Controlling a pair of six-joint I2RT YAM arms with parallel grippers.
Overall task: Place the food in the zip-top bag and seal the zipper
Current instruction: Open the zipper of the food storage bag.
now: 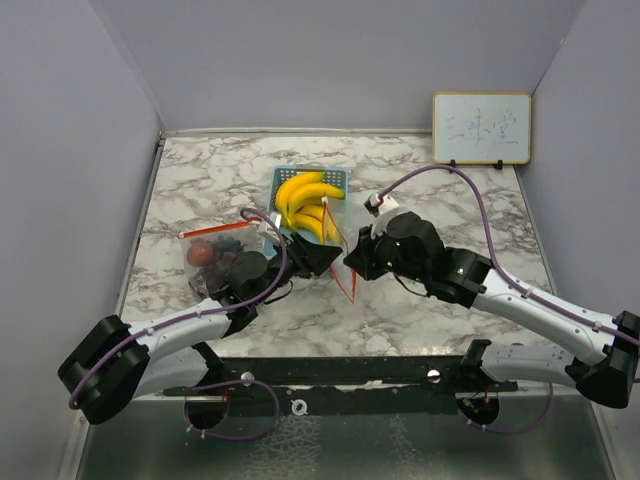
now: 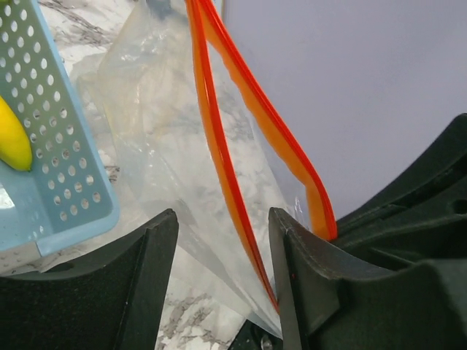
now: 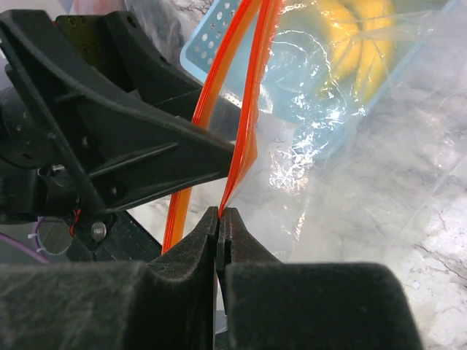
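Logging both arms meeting mid-table over the zip-top bag (image 1: 337,238). The right gripper (image 1: 352,262) is pinched tight on the bag's orange zipper edge. In its wrist view the jaws (image 3: 220,215) meet with no gap and the orange strip comes up from between them. The left gripper (image 1: 325,258) points at the same mouth from the other side. Its jaws (image 2: 222,219) stand apart at a medium width. One orange zipper lip runs down through the gap, close against the inner face of the finger on the right of that view. The other lip passes behind that finger. We see no clamp on it.

The bag mouth is parted, and the two orange lips spread apart in the left wrist view. The clear film (image 2: 168,146) drapes toward the blue basket (image 2: 58,168).

Food: the bananas (image 1: 305,195) lie in the basket (image 1: 338,176) at the table's middle, just behind the grippers. One yellow tip shows at the basket wall (image 2: 13,138), and the bunch shows blurred through the film (image 3: 357,44).

The grape cluster (image 1: 228,243) and the red fruit (image 1: 199,254) sit left of the basket. They look to be inside a second clear bag with a red top strip (image 1: 210,233), partly under the left arm. We cannot tell if that bag is closed.

A whiteboard (image 1: 481,128) leans at the far right corner of the marble table (image 1: 200,180).
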